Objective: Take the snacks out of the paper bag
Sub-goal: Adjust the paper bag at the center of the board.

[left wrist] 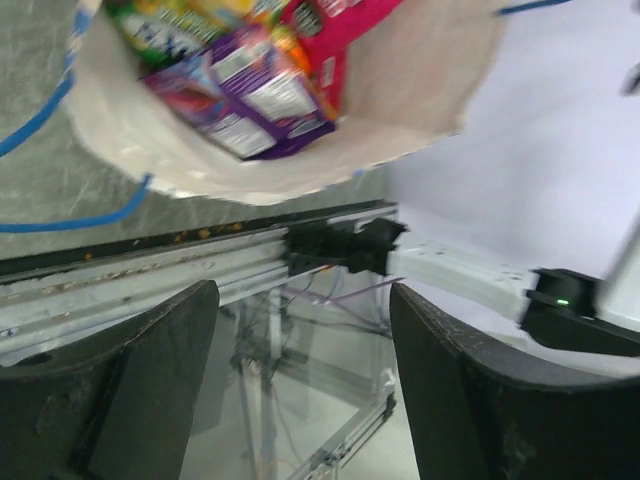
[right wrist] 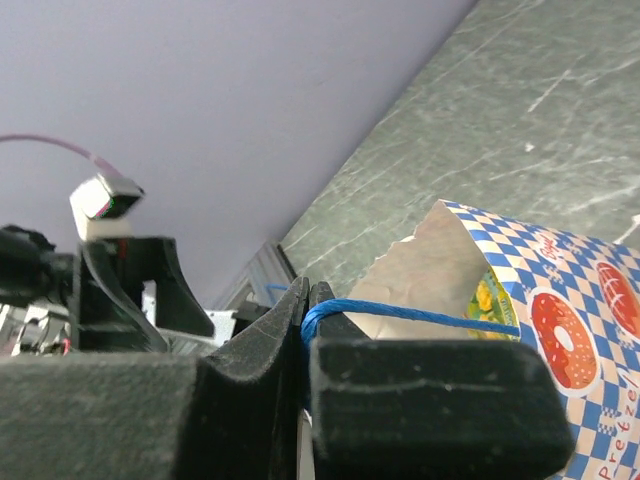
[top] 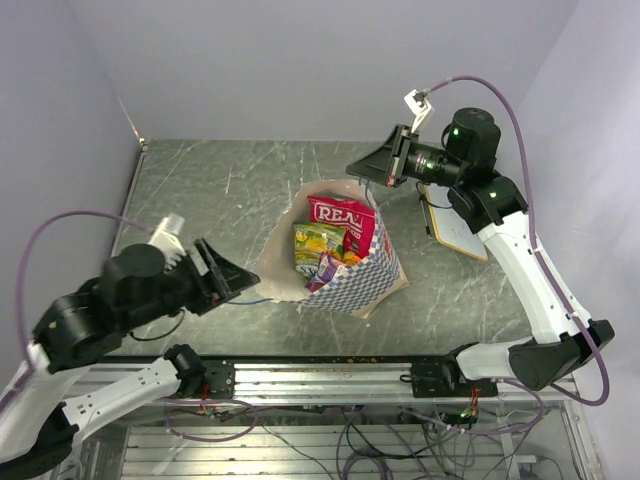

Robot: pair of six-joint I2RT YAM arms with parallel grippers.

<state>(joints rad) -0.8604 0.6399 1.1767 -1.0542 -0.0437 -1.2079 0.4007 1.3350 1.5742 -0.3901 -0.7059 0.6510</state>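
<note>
Near the paper bag (top: 366, 281) lies a white board (top: 456, 233).

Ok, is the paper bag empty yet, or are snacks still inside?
Not empty: pink, yellow-green and purple snacks lie inside the open paper bag.

Pale lilac walls (top: 300, 60) on three sides, grey-green marbled tabletop (top: 220, 190), aluminium rail (top: 320, 378) along near edge, tangled cables (top: 360, 440) below.
</note>
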